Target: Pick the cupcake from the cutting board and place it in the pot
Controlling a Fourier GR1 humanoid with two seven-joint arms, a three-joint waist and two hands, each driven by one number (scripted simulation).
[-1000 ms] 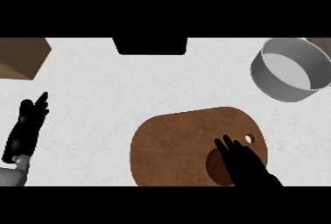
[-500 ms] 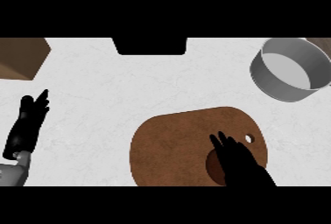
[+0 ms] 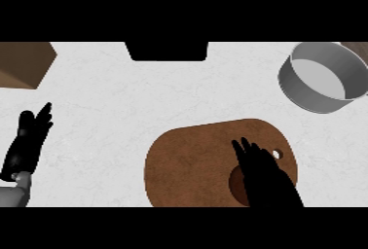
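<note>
Much bare counter (image 3: 144, 97) around board (image 3: 187, 155).

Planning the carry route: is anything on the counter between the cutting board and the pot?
Nothing visible. Only bare counter lies between the cutting board and the pot at upper right. The right hand covers the cupcake.

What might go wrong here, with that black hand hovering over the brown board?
The right hand covers most of the cupcake on the cutting board, so the head view barely shows it; the fingers might close off-centre and knock it aside. The pot stands far off at the counter's upper right, a long carry on which the cupcake may slip. The left hand rests open at the left edge.
</note>
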